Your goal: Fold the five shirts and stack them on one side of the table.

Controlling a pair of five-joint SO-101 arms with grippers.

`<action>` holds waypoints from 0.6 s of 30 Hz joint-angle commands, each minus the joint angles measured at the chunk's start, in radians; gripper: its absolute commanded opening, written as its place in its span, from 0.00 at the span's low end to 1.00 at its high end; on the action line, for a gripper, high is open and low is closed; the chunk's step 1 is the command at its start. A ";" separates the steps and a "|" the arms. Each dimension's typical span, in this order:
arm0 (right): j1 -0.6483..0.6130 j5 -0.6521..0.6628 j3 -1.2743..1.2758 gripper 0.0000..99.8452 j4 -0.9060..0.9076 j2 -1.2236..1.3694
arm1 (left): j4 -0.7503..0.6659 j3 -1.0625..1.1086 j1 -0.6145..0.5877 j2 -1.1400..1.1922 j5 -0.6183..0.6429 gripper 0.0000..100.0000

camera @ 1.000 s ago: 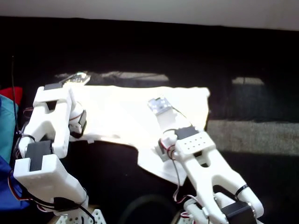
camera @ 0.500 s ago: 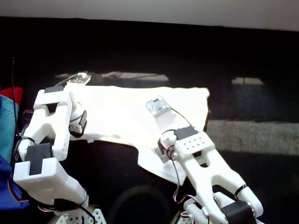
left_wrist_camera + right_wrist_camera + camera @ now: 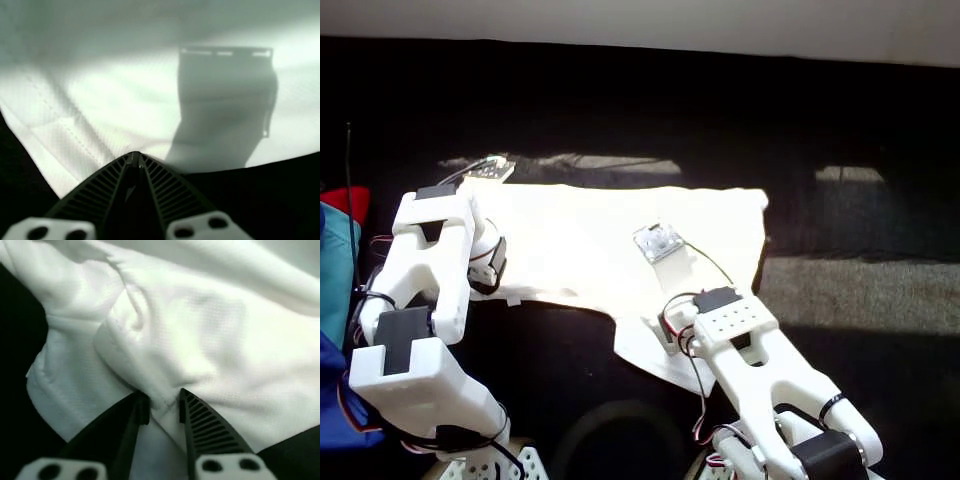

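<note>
A white shirt (image 3: 590, 240) lies spread on the black table, with one flap hanging toward the front edge. My left gripper (image 3: 134, 156) is shut, its tips together just above the shirt's hem (image 3: 60, 132) near the shirt's left end. My right gripper (image 3: 163, 402) is closing on a raised fold of the same white shirt (image 3: 200, 325), near the front flap. Both arms reach from the front edge over the cloth, and the right arm's shadow falls across the shirt (image 3: 220, 115).
A pile of red, teal and blue clothes (image 3: 335, 300) sits at the table's left edge. Black tabletop (image 3: 840, 130) stretches behind and to the right of the shirt, with sunlit bands across it.
The right arm has drawn back a little toward the front edge, its wrist sliding nearer over the shirt. The left arm shifted slightly at first, then stayed still.
</note>
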 commanded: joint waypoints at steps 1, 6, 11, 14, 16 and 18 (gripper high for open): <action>0.035 0.009 0.001 0.01 -0.018 -0.033 | -0.034 0.001 0.001 -0.004 -0.009 0.01; 0.045 0.009 -0.022 0.01 -0.012 -0.035 | -0.034 0.002 0.001 -0.004 -0.009 0.01; 0.045 0.009 -0.085 0.01 0.079 -0.035 | -0.034 0.002 -0.001 -0.002 -0.009 0.01; 0.045 0.009 -0.171 0.01 0.174 -0.035 | -0.034 0.002 -0.001 -0.002 -0.009 0.01; 0.045 0.009 -0.234 0.01 0.236 -0.035 | -0.034 0.002 -0.001 -0.002 -0.009 0.01; 0.044 0.009 -0.289 0.01 0.292 -0.035 | -0.034 0.002 -0.001 -0.002 -0.009 0.01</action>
